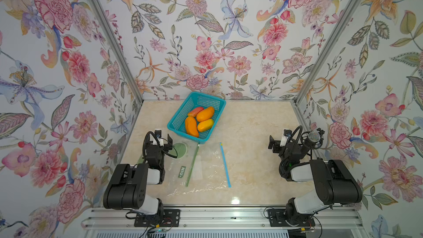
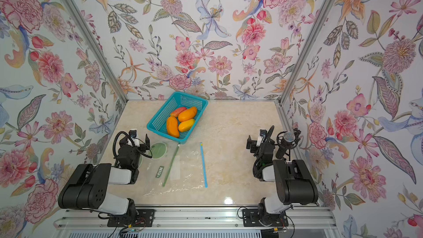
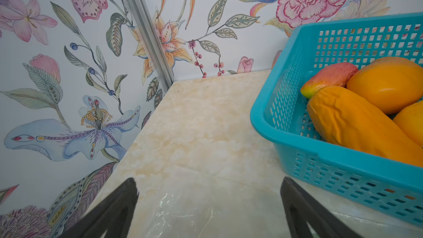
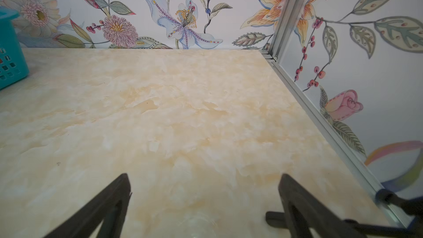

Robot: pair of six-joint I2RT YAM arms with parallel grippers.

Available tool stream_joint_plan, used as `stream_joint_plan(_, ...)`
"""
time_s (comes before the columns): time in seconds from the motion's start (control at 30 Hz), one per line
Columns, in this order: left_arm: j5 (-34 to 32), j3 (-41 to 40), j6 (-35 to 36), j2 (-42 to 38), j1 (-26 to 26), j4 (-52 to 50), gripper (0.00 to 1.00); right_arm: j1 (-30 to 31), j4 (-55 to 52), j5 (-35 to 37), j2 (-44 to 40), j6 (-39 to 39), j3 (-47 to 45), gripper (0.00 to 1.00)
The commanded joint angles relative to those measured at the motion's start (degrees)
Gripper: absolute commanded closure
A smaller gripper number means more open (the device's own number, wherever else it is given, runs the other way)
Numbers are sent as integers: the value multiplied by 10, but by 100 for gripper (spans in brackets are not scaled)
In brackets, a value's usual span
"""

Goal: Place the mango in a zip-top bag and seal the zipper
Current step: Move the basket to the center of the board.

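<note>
Several mangoes lie in a teal basket at the back middle of the table: three orange ones and a reddish one. In the left wrist view the basket and an orange mango lie off to one side. Two clear zip-top bags lie flat between the arms, one with a blue zipper and one with a green zipper. My left gripper is open above the bags' left edge. My right gripper is open over bare table, holding nothing.
The green-zipper bag bears a "NIU+" label and a round green print. A microphone sits by the right arm. Floral walls enclose three sides, and an aluminium rail runs along the front. A basket corner shows in the right wrist view.
</note>
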Motion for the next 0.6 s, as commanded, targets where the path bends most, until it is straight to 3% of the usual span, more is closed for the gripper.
stream_joint_plan(0.0, 7, 8, 0, 2, -5, 9, 1, 0, 5, -4, 2, 1, 9, 0)
stream_joint_plan(0.57, 8, 8, 0, 1, -5, 9, 1, 0, -11, -6, -23, 1, 6, 0)
